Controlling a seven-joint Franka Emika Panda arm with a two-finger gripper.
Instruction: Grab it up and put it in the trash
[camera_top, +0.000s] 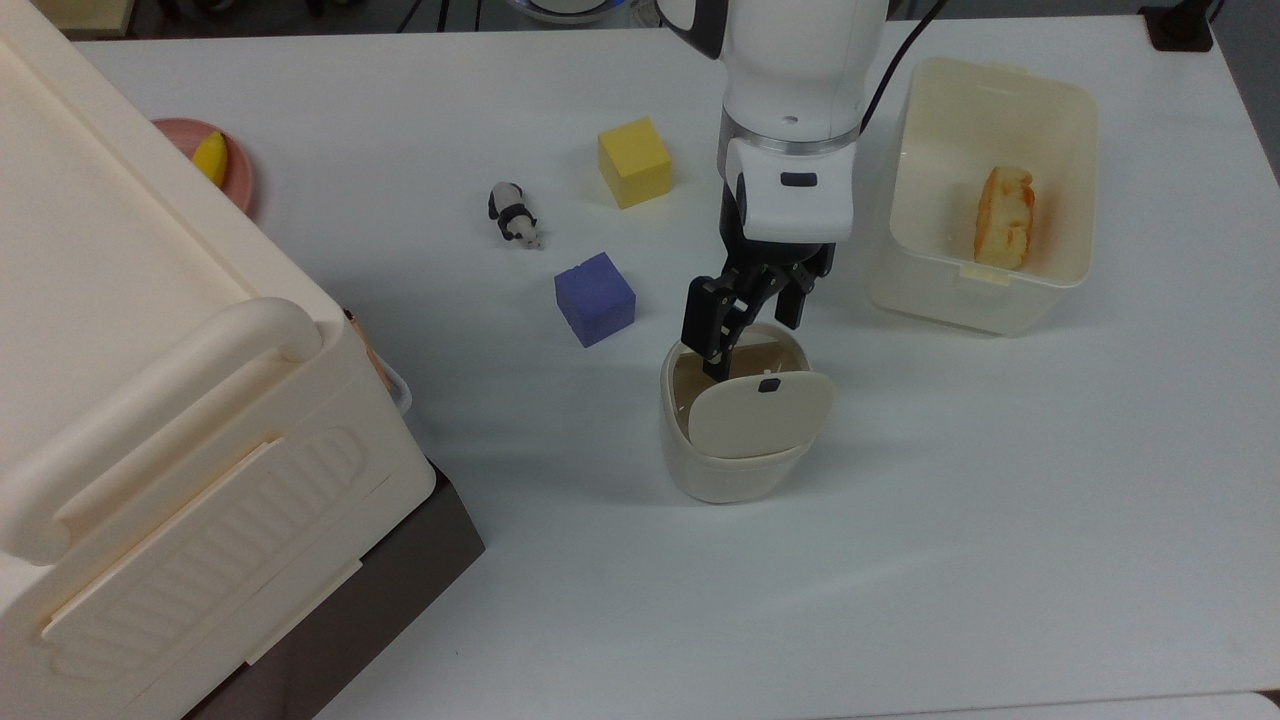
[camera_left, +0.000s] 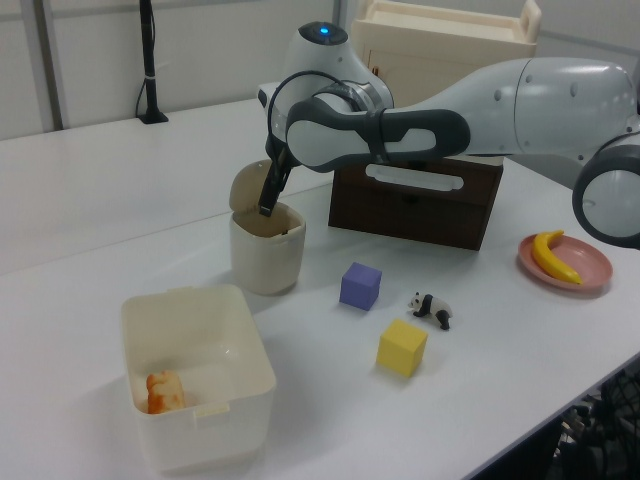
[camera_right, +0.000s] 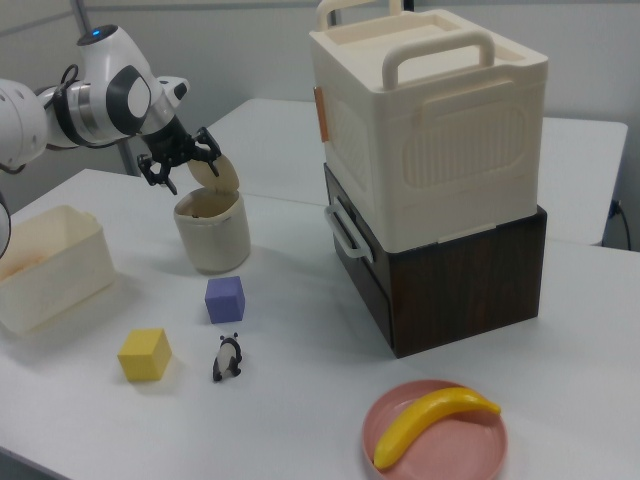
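**Release over the bin, retreat to follow**

Small crumpled off-white tissue wad: probably already down inside the small cream-beige rounded plastic bin (camera_top: 722, 482), hidden there by the wall and by the tilted flap lid (camera_top: 760, 414). The interior is too dim to confirm.

Nothing held between the black fingers (camera_top: 706, 330). Spread apart and empty, poised just above the bin's open mouth near the centre of the top view, one fingertip dipping just inside the rim at the back edge. Same pose in the left view, gripper (camera_left: 268, 203) hanging right over the bin (camera_left: 266, 258) with the lid tipped up behind it. In the right view, gripper (camera_right: 180, 158) at upper left, just above the bin (camera_right: 212, 242).

Step in hand, as judged: the drop, at or just past the let-go. Next move: lifting straight up clear of the rim and flap without nudging the bin, then checking that the wad stayed inside.

Around the bin in the top view: purple cube (camera_top: 594, 298) just to the left, yellow cube (camera_top: 634, 162) and black-and-white panda figurine (camera_top: 514, 213) further up, large rectangular cream tub (camera_top: 985, 296) at upper right.
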